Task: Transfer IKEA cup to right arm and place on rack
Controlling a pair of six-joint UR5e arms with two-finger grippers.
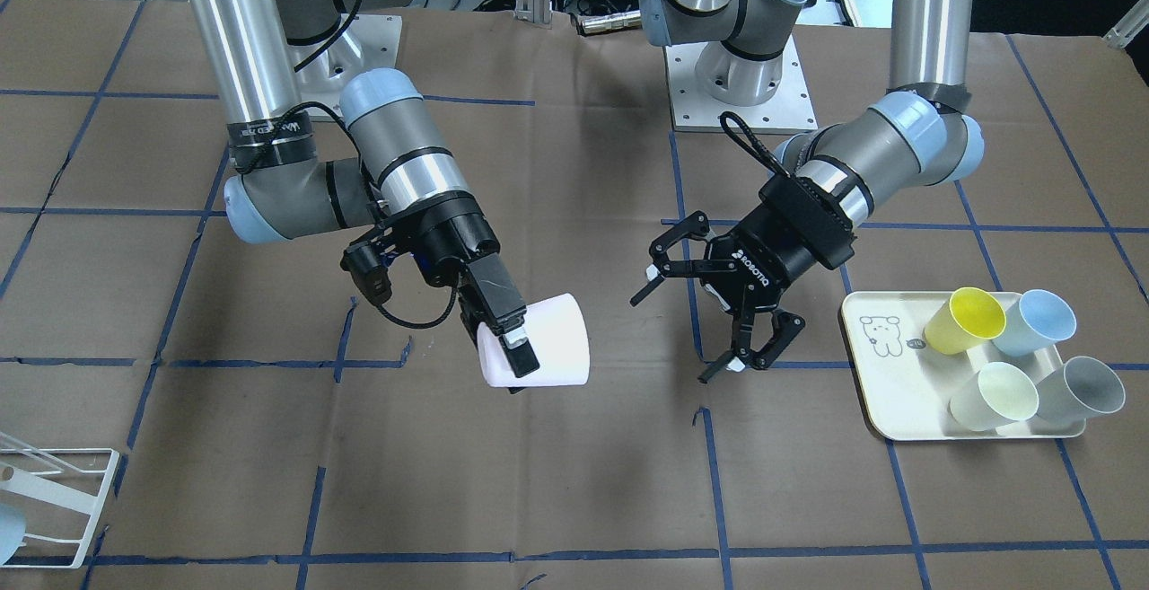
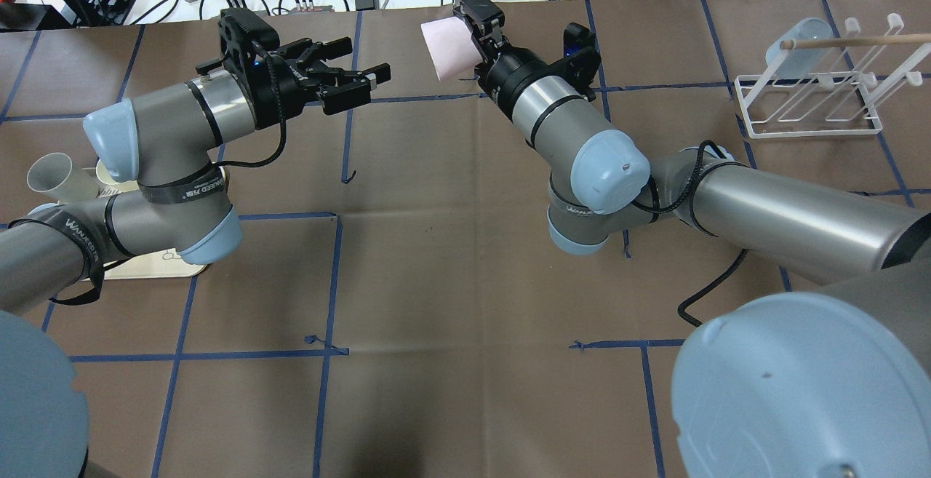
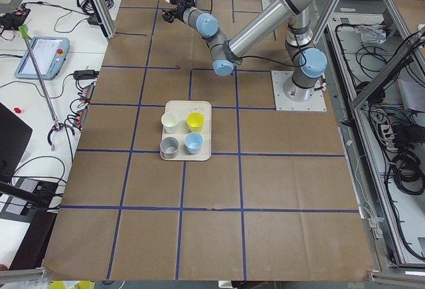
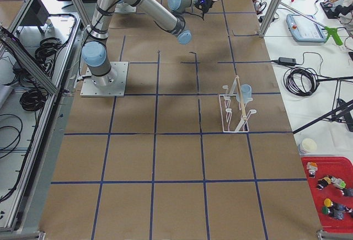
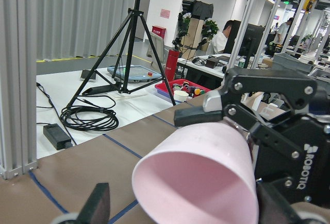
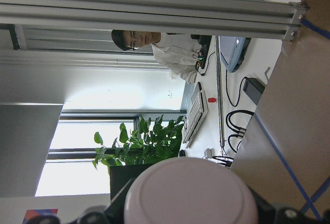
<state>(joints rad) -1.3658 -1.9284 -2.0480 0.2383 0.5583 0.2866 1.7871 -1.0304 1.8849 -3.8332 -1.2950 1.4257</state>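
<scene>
My right gripper (image 1: 516,352) is shut on a pale pink cup (image 1: 556,339) and holds it on its side above the table, mouth pointing at my left gripper. The overhead view shows the cup (image 2: 445,45) in the right gripper (image 2: 476,34). My left gripper (image 1: 673,339) is open and empty, a short gap from the cup; it also shows in the overhead view (image 2: 378,84). The left wrist view looks into the cup's mouth (image 5: 201,172). The right wrist view shows its base (image 6: 191,193). The white wire rack (image 2: 807,100) stands at the table's far right and carries a light blue cup (image 2: 800,45).
A cream tray (image 1: 898,392) on my left side holds yellow, light blue, pale green and grey cups. The rack's corner shows in the front-facing view (image 1: 54,500). A wooden stick (image 2: 851,41) lies across the rack's top. Brown paper with blue tape lines covers the table.
</scene>
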